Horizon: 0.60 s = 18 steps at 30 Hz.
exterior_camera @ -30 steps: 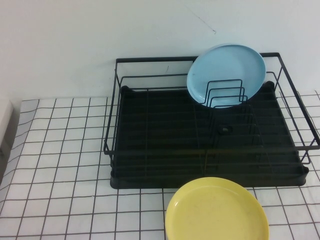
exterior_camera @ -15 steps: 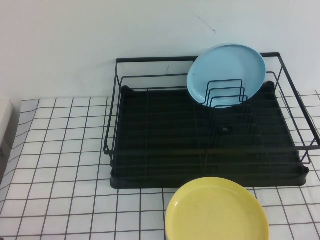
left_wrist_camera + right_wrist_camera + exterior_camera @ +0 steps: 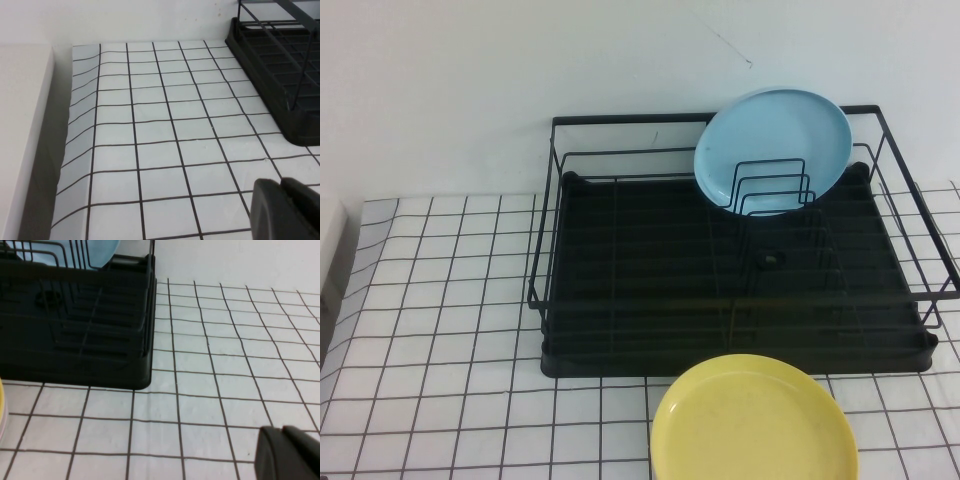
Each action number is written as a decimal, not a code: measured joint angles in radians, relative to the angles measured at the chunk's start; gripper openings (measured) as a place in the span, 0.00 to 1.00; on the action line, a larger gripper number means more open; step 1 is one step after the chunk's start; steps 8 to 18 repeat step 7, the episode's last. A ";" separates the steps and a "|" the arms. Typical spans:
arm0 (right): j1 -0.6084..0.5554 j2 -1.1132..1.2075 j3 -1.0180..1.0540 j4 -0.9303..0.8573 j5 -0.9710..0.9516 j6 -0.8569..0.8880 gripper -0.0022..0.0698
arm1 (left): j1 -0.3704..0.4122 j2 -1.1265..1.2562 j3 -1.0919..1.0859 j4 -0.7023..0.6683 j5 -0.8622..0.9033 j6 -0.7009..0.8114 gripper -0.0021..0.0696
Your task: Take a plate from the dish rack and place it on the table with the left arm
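The yellow plate (image 3: 753,420) lies flat on the gridded table (image 3: 440,330) just in front of the black dish rack (image 3: 720,290). A sliver of its rim shows in the right wrist view (image 3: 1,405). A light blue plate (image 3: 773,150) stands upright in the rack's wire dividers at the back right. My left gripper (image 3: 282,186) is shut and empty, above the table left of the rack (image 3: 280,65). My right gripper (image 3: 282,432) is shut and empty, above the table right of the rack (image 3: 75,320). Neither arm shows in the high view.
A white wall runs behind the rack. A white block (image 3: 20,125) stands along the table's left edge, also at the high view's left border (image 3: 328,240). Open gridded cloth lies left of the rack (image 3: 165,130) and right of it (image 3: 225,355).
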<state>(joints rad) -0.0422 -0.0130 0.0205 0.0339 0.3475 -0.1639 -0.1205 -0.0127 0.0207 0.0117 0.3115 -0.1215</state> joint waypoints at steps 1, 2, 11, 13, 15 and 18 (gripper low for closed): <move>0.000 0.000 0.000 0.000 0.000 0.000 0.03 | 0.000 0.000 0.000 0.000 0.000 0.000 0.03; 0.000 0.000 0.000 0.000 0.000 0.000 0.03 | 0.000 0.000 0.000 0.000 0.000 0.000 0.03; 0.000 0.000 0.000 0.000 0.000 0.000 0.03 | 0.000 0.000 -0.002 0.000 0.003 0.000 0.03; 0.000 0.000 0.000 0.000 0.000 0.000 0.03 | 0.000 0.000 -0.002 0.000 0.003 0.000 0.03; 0.000 0.000 0.000 0.000 0.000 0.000 0.03 | 0.000 0.000 -0.002 0.000 0.003 0.000 0.03; 0.000 0.000 0.000 0.000 0.000 0.000 0.03 | 0.000 0.000 -0.002 0.000 0.003 0.000 0.03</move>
